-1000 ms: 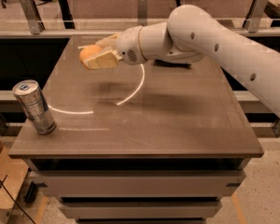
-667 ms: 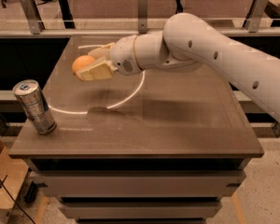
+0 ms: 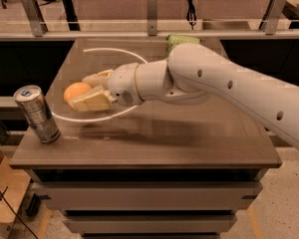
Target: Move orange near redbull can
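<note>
The orange (image 3: 74,92) is a small round fruit held between my gripper's cream fingers (image 3: 92,101) at the left middle of the table, a little above its top. My gripper (image 3: 83,90) is shut on the orange, with the white arm reaching in from the right. The redbull can (image 3: 37,114) is a slim silver-grey can with a pull-tab top, standing upright near the table's front left corner. It stands a short way to the left of the orange and nearer the front edge, apart from it.
The brown table (image 3: 189,143) has drawers below its front edge. A green crisp bag (image 3: 182,40) lies at the back, partly hidden behind my arm. A metal rail (image 3: 149,34) runs behind the table. A cardboard box (image 3: 5,193) sits on the floor at left.
My gripper has carried the orange from the back middle of the table leftward and toward the front, lower and closer to the can. The can has not moved.
</note>
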You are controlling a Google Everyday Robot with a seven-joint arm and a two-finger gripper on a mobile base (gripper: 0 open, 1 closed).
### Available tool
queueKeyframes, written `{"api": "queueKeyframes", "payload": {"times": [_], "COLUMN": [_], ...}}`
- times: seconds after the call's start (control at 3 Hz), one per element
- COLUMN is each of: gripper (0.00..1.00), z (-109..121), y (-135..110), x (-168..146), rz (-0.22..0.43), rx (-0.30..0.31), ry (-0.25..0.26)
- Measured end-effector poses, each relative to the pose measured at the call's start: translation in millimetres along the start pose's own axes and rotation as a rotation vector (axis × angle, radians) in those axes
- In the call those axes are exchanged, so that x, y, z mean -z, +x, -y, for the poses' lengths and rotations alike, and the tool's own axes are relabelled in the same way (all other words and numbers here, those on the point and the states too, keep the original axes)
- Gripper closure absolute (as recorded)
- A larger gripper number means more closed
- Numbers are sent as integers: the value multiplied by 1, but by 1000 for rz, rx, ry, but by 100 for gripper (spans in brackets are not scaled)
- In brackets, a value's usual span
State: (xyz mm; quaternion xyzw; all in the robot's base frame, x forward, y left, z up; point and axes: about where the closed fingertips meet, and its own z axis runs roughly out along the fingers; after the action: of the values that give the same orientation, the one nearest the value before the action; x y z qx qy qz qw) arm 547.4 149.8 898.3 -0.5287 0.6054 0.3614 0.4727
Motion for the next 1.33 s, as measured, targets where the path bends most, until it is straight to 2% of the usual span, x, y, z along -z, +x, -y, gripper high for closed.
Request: {"api": "queueKeyframes", "payload": {"times": [0.33, 0.67, 1.33], "gripper": [81, 58, 11], "z": [-23, -36, -48], "y": [10, 21, 34], "x": [-8, -15, -21], "rz": [31, 39, 9], "rx": [-44, -80, -111], "ry": [-7, -7, 3]}}
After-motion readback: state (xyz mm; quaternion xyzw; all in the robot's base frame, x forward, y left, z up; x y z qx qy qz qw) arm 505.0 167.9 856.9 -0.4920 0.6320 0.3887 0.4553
